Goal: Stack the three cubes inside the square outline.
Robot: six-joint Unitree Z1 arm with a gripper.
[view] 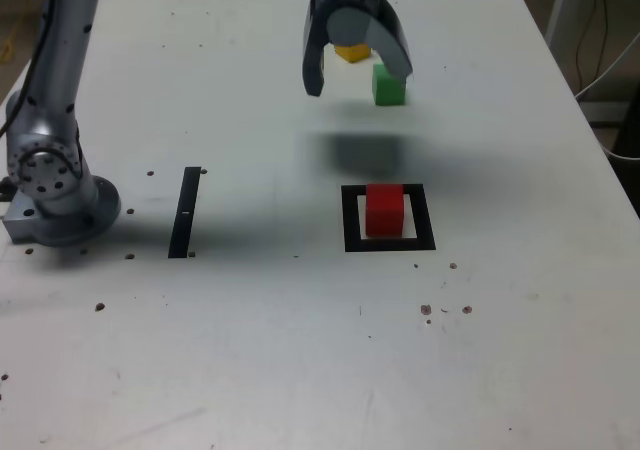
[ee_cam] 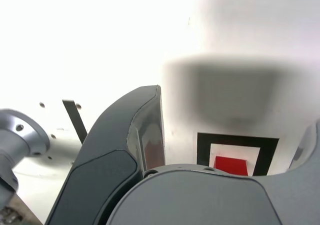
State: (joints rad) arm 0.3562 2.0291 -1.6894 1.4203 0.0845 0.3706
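I am looking down on a white tabletop (view: pixel 250 350), matte and a little scuffed, dotted with small dark holes or specks; past its far right corner in the exterior view I can see a strip of floor, a pale upright leg and some cables. The arm's silver base (view: pixel 55 185) sits on the exterior view's left of the table, and a narrow black strip (view: pixel 185 212) lies flat near it, its long axis running away from the camera. The square outline (view: pixel 390 218) lies flat near the middle right, its sides roughly parallel to the table edges, with the red cube (view: pixel 384 210) standing upright on the cream centre inside the black frame, one face turned toward the camera. The wrist view shows the same outline (ee_cam: pixel 237 142) with the red cube (ee_cam: pixel 231 165) in it, partly hidden behind the gripper housing. The gripper (view: pixel 358 70) hangs in the air above the far part of the table, fingers pointing down, jaws spread wide and holding nothing; its shadow falls on the bare surface between it and the outline. The green cube (view: pixel 388 85) rests on the table just behind the right-hand finger, and the yellow cube (view: pixel 351 52) is partly hidden between the fingers, farther back, the two near each other but apart.
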